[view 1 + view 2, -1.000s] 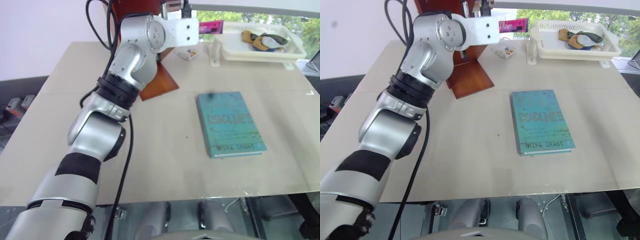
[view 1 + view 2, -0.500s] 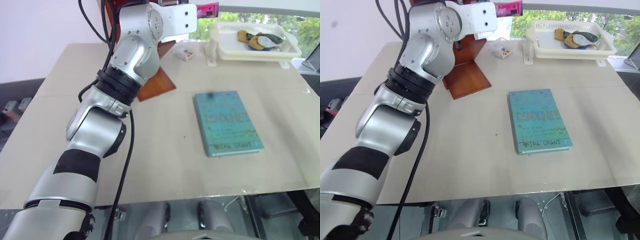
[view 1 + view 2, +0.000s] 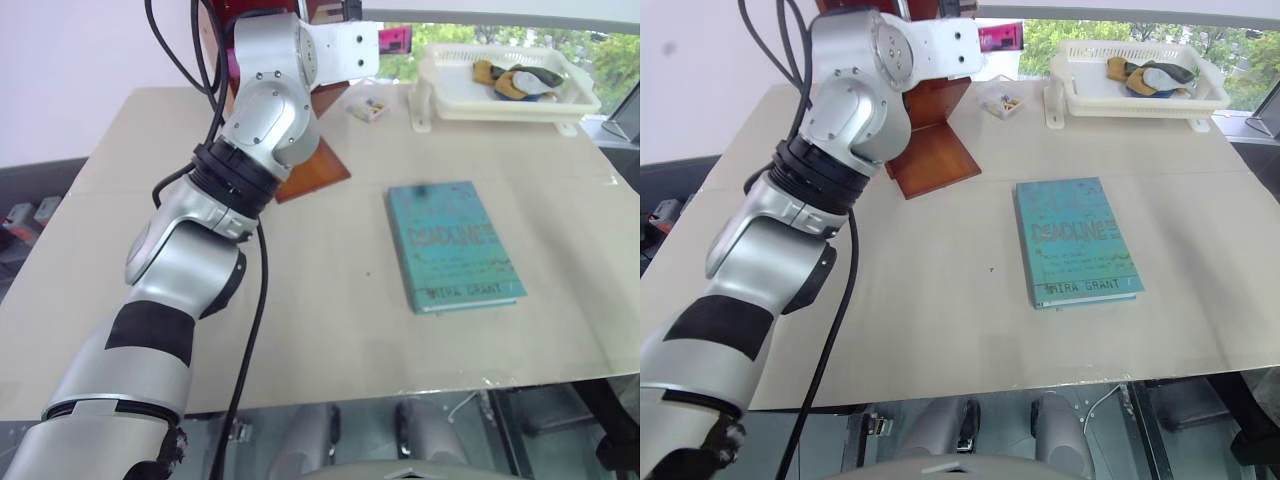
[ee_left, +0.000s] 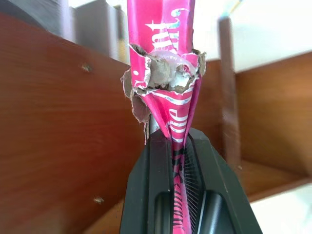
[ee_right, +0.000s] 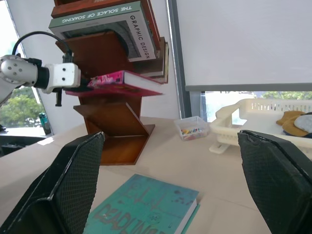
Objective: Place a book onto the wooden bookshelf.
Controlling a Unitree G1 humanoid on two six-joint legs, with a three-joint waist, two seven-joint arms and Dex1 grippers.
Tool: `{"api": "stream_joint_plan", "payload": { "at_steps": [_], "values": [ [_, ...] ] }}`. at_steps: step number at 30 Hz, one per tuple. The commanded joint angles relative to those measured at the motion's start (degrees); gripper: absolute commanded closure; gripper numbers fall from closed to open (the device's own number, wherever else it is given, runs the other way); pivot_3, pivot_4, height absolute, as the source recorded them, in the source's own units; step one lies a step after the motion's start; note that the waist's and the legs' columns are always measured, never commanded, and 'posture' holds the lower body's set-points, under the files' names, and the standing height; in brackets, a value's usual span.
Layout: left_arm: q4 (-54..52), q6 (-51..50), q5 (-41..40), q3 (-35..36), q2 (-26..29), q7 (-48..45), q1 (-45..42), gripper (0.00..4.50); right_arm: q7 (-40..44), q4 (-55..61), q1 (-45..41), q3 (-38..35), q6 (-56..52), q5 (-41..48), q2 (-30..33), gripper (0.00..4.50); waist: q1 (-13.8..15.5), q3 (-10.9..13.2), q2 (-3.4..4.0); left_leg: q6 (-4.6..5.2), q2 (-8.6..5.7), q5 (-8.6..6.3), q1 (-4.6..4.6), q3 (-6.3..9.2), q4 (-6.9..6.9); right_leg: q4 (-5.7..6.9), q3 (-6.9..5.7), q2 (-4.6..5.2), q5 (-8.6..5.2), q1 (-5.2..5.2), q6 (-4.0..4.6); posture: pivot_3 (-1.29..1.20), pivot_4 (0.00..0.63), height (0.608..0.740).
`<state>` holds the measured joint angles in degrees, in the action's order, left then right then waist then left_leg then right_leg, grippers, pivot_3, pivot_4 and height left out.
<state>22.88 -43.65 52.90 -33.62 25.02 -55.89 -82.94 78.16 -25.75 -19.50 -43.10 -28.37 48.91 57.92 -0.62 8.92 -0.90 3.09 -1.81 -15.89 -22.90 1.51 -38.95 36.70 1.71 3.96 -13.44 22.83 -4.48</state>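
At twelve o'clock on the bench, beside the wooden bookshelf: left tool clamped tight on the torn edge of the book, held tilted at a slanted tier, under a stack of other books. Toward three o'clock, a teal book lying flat on the bench. Further back, white tray and small clear box. Right tool spread wide, holding nothing, high up and short of the teal book.
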Motion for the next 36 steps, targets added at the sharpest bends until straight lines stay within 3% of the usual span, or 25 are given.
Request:
{"api": "stream_joint_plan", "payload": {
  "at_steps": [1, 28, 36],
  "values": [
    [-3.6, -2.1, 2.6, 0.3, -0.1, -0.6, -1.1, 4.45, 0.0, 0.8, -0.6, -0.8, 1.1, 0.2, 0.2, 0.0, 0.0, 0.0, 0.0, 0.0, 0.0, 0.0, 0.0, -0.01, 0.0, -0.01, 0.0, 0.0, 0.0, 0.0, 0.0, 0.0, 0.15, 0.74],
    [-3.1, -9.3, 4.2, 0.8, 0.9, -1.5, -0.2, 4.45, 2.0, -3.3, -4.4, 0.9, 3.2, -2.3, 1.5, 0.0, -0.6, 0.0, 0.03, 0.01, 0.08, -0.01, 0.01, -0.13, 0.0, 0.05, 0.19, -0.06, 0.0, 0.12, 0.0, 0.0, 0.15, 0.74],
    [-2.7, -8.9, 3.6, 0.8, 0.4, -1.0, -0.3, 4.45, 4.1, -1.5, -3.9, -0.3, 0.0, 0.6, 1.8, 0.0, -0.6, 0.0, 0.03, 0.01, 0.08, -0.01, 0.02, -0.2, 0.01, 0.06, 0.28, -0.06, 0.0, 0.14, 0.0, 0.0, 0.15, 0.74]
  ]
}}
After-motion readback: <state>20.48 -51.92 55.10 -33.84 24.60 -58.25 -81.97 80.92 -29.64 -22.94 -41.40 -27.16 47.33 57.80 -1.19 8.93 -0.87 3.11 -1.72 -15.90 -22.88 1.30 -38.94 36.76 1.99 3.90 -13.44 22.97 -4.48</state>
